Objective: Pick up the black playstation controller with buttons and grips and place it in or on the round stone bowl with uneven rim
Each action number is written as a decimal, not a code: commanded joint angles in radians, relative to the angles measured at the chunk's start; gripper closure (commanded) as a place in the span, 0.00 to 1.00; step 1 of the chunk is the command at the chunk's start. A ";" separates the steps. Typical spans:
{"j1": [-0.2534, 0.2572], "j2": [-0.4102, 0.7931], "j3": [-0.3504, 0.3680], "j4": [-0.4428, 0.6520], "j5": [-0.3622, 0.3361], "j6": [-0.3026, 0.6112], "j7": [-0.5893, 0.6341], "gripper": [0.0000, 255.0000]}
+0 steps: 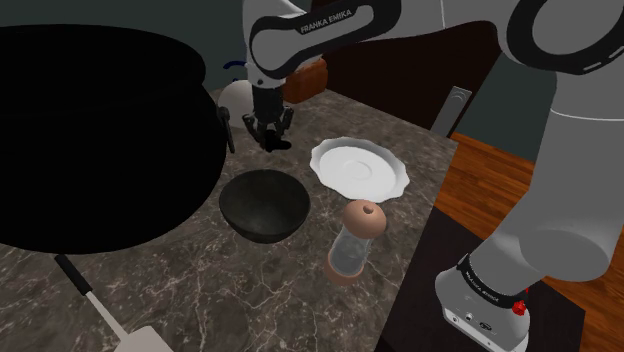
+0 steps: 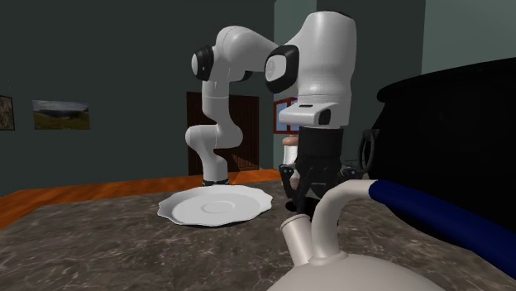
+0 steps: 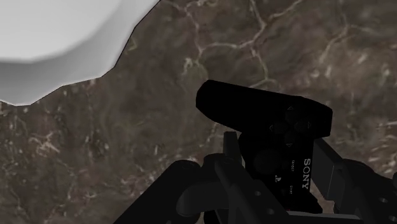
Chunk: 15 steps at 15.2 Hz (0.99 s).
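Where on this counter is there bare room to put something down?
Bare counter lies between the dark bowl, spatula and grinder. It is crowded where the gripper, clasping the controller, hangs between black pot, jug and plate.

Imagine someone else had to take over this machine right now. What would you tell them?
Gripper: shut on the black controller, fingers clasping its sides.
Things: the controller is in the gripper, over the marbled counter, behind the dark bowl in the shoulder view. The bowl is empty and sits beside a white plate.
Done: the grasp. Whether the controller is off the counter is unclear.
Left: lift, carry over the bowl, lower, release.
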 commanded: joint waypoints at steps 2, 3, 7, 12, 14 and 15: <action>0.000 -0.015 0.003 0.021 0.004 -0.035 -0.001 1.00; 0.000 -0.019 0.003 0.028 0.006 -0.047 -0.001 1.00; 0.000 -0.035 0.005 0.061 0.010 -0.095 -0.004 1.00; 0.000 -0.049 0.007 0.107 0.015 -0.155 -0.007 1.00; 0.000 -0.054 0.008 0.128 0.016 -0.180 -0.007 1.00; 0.001 -0.056 0.008 0.139 0.017 -0.193 -0.008 1.00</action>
